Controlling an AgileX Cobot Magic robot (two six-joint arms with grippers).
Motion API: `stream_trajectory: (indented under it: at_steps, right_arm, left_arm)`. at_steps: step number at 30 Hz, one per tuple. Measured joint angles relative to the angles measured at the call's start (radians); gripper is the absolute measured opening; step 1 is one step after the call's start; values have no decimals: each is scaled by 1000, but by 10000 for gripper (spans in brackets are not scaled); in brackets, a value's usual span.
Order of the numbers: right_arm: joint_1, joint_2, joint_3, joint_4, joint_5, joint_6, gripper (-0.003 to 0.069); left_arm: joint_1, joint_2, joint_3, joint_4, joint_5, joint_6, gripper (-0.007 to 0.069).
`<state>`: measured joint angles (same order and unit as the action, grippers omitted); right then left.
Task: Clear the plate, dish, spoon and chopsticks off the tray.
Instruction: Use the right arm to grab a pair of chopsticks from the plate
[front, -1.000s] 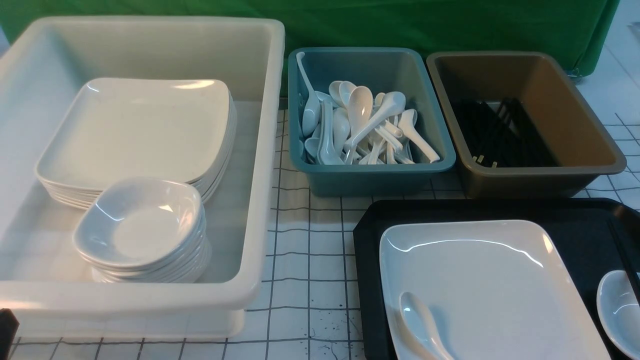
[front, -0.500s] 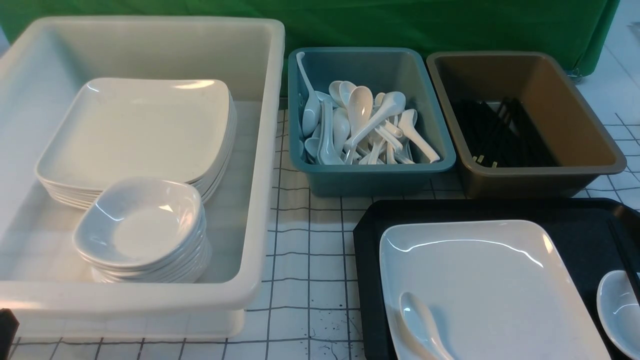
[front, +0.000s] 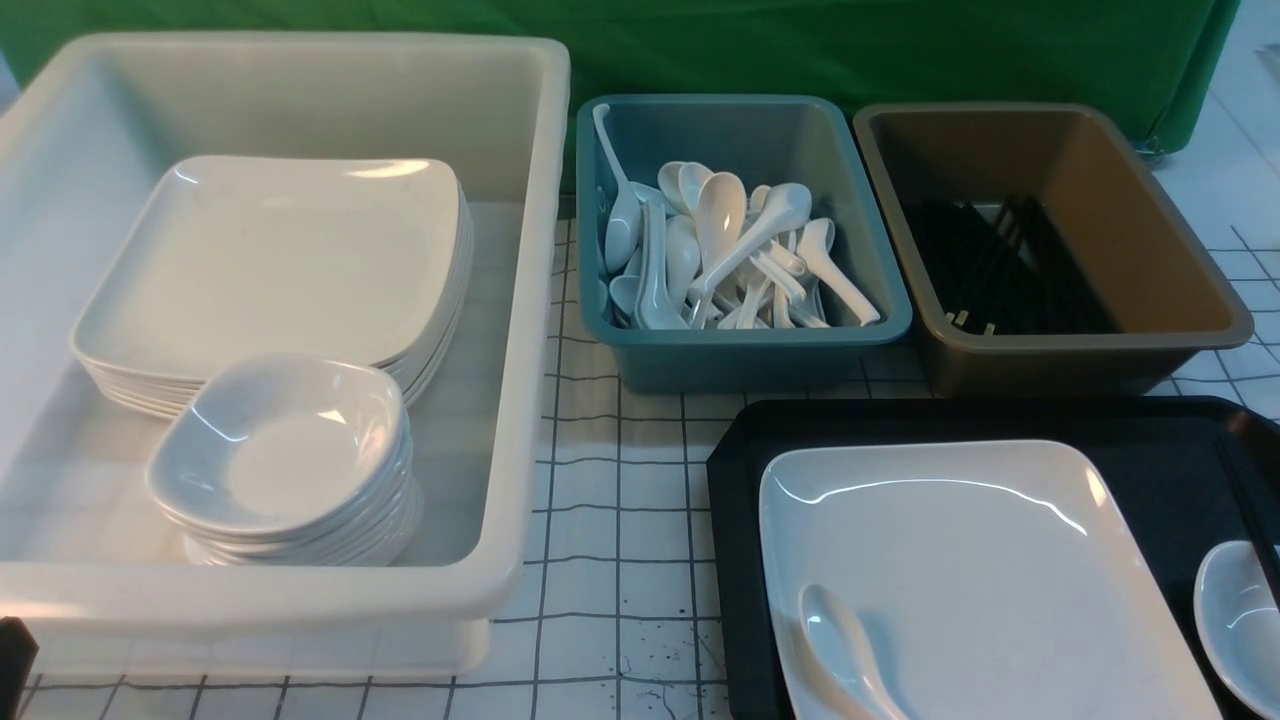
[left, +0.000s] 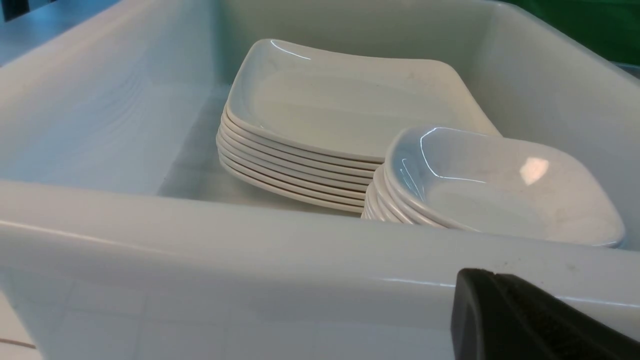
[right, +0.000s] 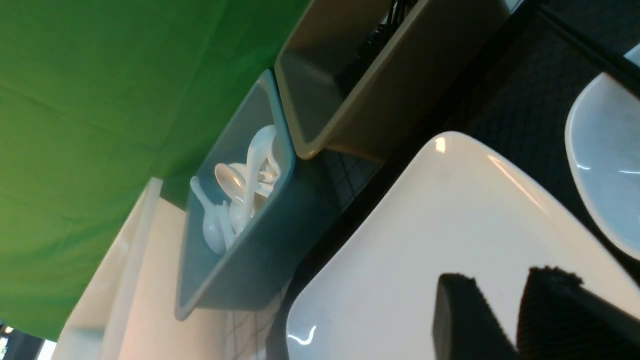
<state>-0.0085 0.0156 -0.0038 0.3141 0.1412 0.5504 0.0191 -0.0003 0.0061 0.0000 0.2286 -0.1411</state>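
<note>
The right claw (right: 502, 287) is held well above the table, in front of the plate (front: 960, 560). Its two black fingers (right: 460, 320) stand slightly apart, white plate surface shows in the gap between them, and they grip nothing. The tips do not touch the plate.

The plate lies flat on the tray (front: 740, 480) and covers most of the part that shows. In the right wrist view the dish (right: 607, 165) sits on the tray just beside the plate's edge, off to one side of the claw and apart from it. The front view has the dish at the tray's right side, cut by the picture's edge. There the chopsticks (front: 1243, 500) lie on the tray as a thin black line running past the dish. The spoon (front: 845, 650) rests on the plate near its near left corner, bowl upward.

The left claw (left: 520, 315) shows only one black finger, but its jaws are shut on nothing. It sits just outside the near wall of the white tub (left: 200, 240), well apart from the tray. That tub holds a stack of plates (left: 325, 125) and a stack of small dishes (left: 500, 190).

Beyond the tray stand the teal tub (front: 740, 350) with white spoons and the brown tub (front: 1050, 350) with black sticks
</note>
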Motion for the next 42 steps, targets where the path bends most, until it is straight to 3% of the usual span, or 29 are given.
stream_trajectory:
  at_steps: [5, 10, 12, 16, 20, 27, 35, 42]
  right_arm:
    - [0, 4, -131, -1, 15, -221, 38]
    - [0, 126, -322, -51, 67, -378, 30]
    - [0, 229, -410, -131, 153, -406, 30]
    - [0, 572, -573, -369, 482, -414, 30]
    - [0, 893, -610, -465, 644, -412, 30]
    - [0, 1335, -721, -464, 729, -452, 30]
    - [-4, 1418, -900, -478, 753, -491, 30]
    - [-176, 1470, -1010, -416, 783, -543, 30]
  left_arm:
    - [0, 0, 0, 0, 0, 0, 5]
    - [0, 0, 0, 0, 0, 0, 5]
    - [0, 0, 0, 0, 0, 0, 5]
    - [0, 0, 0, 0, 0, 1, 5]
    - [0, 0, 0, 0, -1, 1, 5]
    - [0, 0, 0, 0, -1, 1, 5]
    - [0, 0, 0, 0, -1, 0, 5]
    - [0, 0, 0, 0, -1, 0, 5]
